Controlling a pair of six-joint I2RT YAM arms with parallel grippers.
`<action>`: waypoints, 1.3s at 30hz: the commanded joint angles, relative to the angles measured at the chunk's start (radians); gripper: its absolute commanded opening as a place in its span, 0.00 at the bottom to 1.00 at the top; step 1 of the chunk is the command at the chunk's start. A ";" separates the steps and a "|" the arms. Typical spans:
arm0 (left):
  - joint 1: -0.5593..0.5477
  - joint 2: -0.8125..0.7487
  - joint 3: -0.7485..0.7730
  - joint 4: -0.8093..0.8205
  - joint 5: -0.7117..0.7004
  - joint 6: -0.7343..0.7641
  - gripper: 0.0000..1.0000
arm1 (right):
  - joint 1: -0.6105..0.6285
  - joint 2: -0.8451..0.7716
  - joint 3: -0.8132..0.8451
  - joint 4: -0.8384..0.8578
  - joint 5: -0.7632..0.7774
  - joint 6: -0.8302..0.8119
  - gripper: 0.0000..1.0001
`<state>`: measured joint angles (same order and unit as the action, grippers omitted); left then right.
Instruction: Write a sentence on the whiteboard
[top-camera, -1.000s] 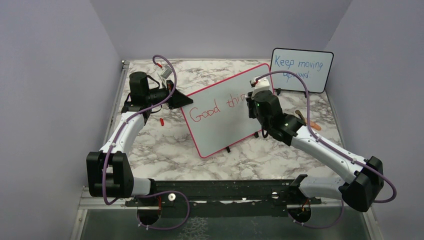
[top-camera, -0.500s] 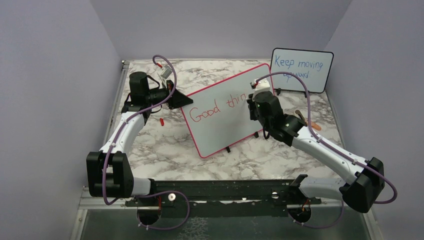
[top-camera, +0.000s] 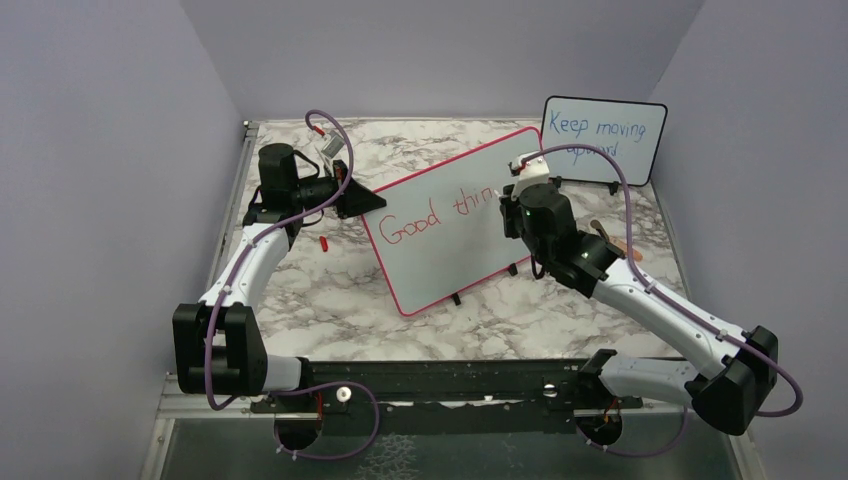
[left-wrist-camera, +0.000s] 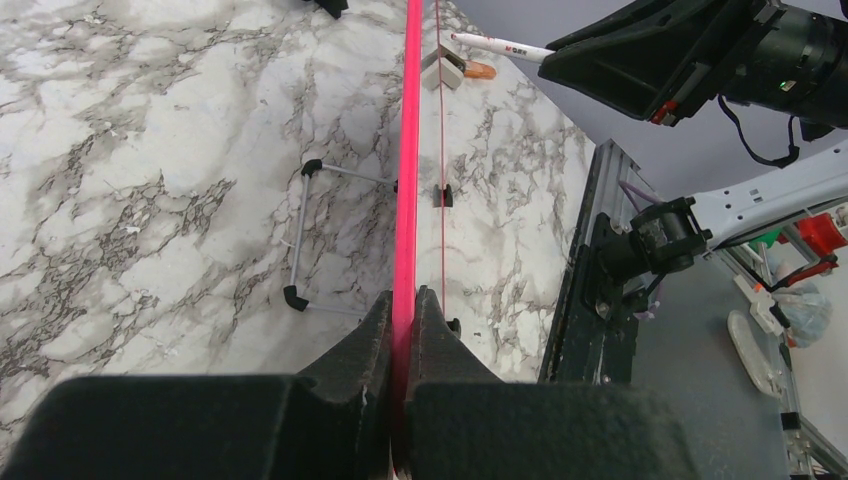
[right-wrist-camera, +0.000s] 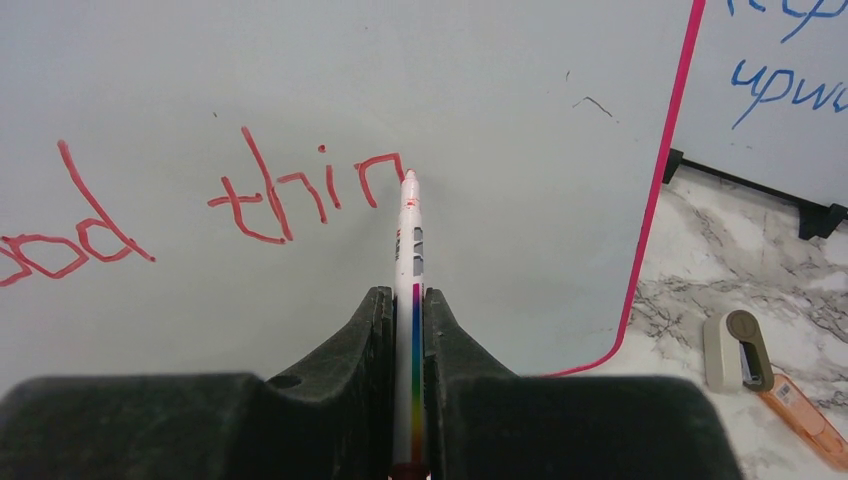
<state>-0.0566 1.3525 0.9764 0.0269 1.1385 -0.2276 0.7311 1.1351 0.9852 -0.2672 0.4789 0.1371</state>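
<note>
Open: bare marble tabletop (top-camera: 330, 300) in front of the large red-framed whiteboard (top-camera: 440, 250), which stands diagonally mid-table.
Blocked: far right corner, by a black-framed board with blue writing (top-camera: 603, 140); right strip, by a white-and-tan block (right-wrist-camera: 737, 348); left, by a small red cap (top-camera: 323, 243).

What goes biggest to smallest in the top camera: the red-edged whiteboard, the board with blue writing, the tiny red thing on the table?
1. Red-edged whiteboard
2. Board with blue writing, farther back
3. Tiny red thing

We look down from high at the near side, our left wrist sights closely along the whiteboard (left-wrist-camera: 407, 150) edge-on, our right wrist faces its front closely, all sharing it.
</note>
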 joint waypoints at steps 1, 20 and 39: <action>-0.032 0.030 -0.015 -0.080 -0.027 0.083 0.00 | -0.014 -0.011 -0.023 0.070 0.021 -0.028 0.01; -0.032 0.031 -0.015 -0.080 -0.022 0.082 0.00 | -0.069 0.032 -0.024 0.110 -0.064 -0.010 0.01; -0.032 0.037 -0.013 -0.079 -0.018 0.082 0.00 | -0.069 0.048 -0.005 0.142 -0.086 -0.025 0.01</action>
<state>-0.0566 1.3563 0.9817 0.0193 1.1389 -0.2272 0.6659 1.1713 0.9615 -0.1864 0.4316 0.1223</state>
